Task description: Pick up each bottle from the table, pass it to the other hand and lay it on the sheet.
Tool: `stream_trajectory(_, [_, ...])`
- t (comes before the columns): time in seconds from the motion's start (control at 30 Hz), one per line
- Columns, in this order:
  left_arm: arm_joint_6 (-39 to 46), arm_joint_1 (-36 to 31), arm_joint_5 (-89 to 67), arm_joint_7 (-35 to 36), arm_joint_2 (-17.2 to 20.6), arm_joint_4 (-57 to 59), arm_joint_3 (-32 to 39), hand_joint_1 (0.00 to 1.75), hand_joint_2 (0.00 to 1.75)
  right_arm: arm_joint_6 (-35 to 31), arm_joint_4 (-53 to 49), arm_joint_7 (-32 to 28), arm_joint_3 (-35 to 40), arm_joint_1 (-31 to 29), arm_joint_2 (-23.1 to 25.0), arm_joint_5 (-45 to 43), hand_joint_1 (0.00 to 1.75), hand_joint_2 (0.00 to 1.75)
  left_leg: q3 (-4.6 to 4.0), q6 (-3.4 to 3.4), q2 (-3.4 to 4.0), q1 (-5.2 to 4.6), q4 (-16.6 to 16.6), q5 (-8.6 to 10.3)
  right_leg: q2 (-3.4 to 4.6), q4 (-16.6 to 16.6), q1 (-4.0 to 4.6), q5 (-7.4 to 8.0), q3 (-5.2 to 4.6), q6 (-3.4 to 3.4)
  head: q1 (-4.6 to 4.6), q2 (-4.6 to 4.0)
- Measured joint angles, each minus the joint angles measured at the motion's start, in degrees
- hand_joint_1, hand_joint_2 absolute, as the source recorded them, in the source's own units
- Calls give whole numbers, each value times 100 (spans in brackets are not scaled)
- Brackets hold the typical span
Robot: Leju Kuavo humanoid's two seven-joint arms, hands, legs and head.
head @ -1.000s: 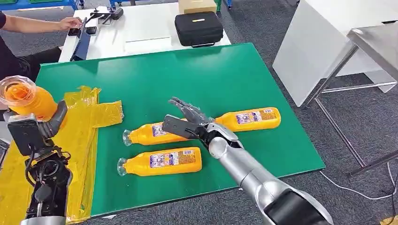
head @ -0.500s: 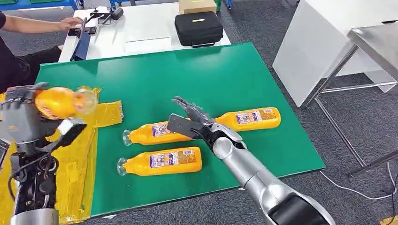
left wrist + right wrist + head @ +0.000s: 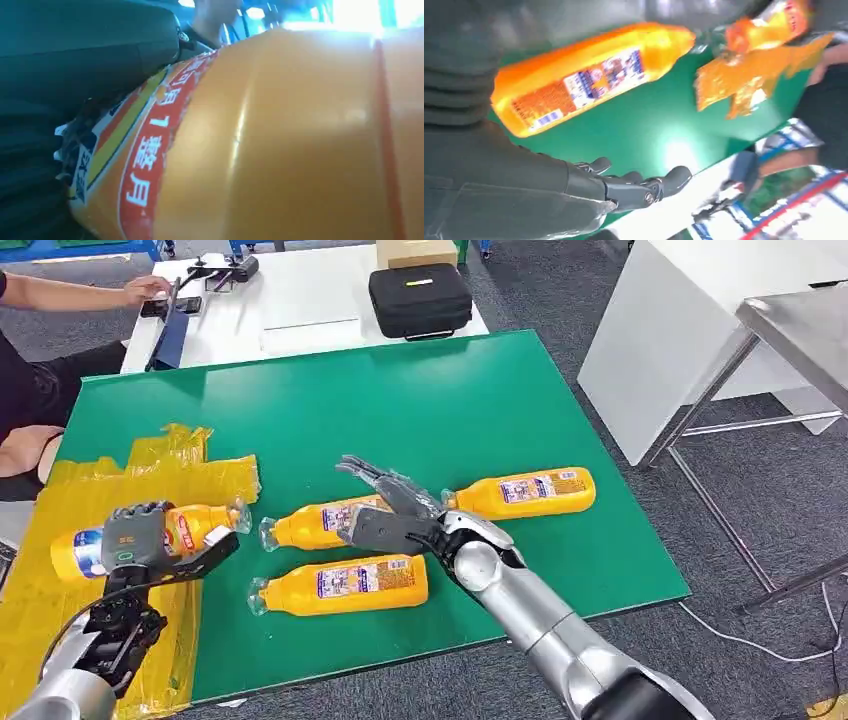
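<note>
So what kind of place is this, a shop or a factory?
Most likely a robot test lab or workshop: grey carpet floor, a green-topped work table, a white bench with a black equipment case, and a seated person.

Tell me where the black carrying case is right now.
In the head view, the black carrying case sits on the white table beyond the green table's far edge, beside a cardboard box.

I see a green-topped counter [image 3: 480,390] carrying a crinkled yellow plastic sheet [image 3: 60,500] along its left side and three orange juice bottles [image 3: 340,584] lying flat on the green surface near the middle.
</note>
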Motion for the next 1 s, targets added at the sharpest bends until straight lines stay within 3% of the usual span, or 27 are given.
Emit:
stream_trajectory(0.2, [-363,-205,50,70,170,432,-347,175,175,173,-786,-94,409,259,-216,-50,0,175,19,-14,0,-1,-5,-18,-2,-1,1,-2,23,-1,-2,0])
stream_trajectory(0.23, [-422,-234,57,50,186,483,-360,7,175,201,-850,-94,463,265,-229,-52,0,175,25,-14,1,-1,-5,-18,-1,0,2,0,25,-4,-2,0])
stream_trajectory(0.27, [-472,-254,59,32,199,542,-367,0,175,225,-909,-94,522,268,-245,-59,0,175,30,-15,1,-1,-6,-18,-1,2,2,0,29,-4,-4,0])
stream_trajectory(0.33, [-544,-279,83,4,223,629,-393,0,175,286,-987,-92,616,269,-264,-66,0,175,46,-16,2,-1,-6,-18,1,9,2,0,40,-5,-4,0])
stream_trajectory(0.37, [-581,-277,98,2,236,657,-401,0,0,336,-1009,-81,655,265,-273,-66,0,175,52,-17,2,-1,-6,-18,1,11,2,0,48,-5,-4,0])
stream_trajectory(0.47, [-686,-286,186,54,275,769,-410,0,0,560,-1022,68,844,200,-310,75,0,175,72,-24,4,-1,-9,-23,5,17,2,-1,64,-6,-4,0])
stream_trajectory(0.7, [-313,-153,695,-334,433,812,-181,0,0,802,-841,1306,1400,-108,-387,874,0,175,97,-44,3,0,-24,-8,12,18,4,-4,74,-13,-7,0])
stream_trajectory(1.0, [306,117,1141,-988,474,812,261,0,0,800,-364,1729,1757,-212,-391,1237,0,175,66,-35,-14,-1,-24,5,-5,21,1,-6,51,-15,-2,0])
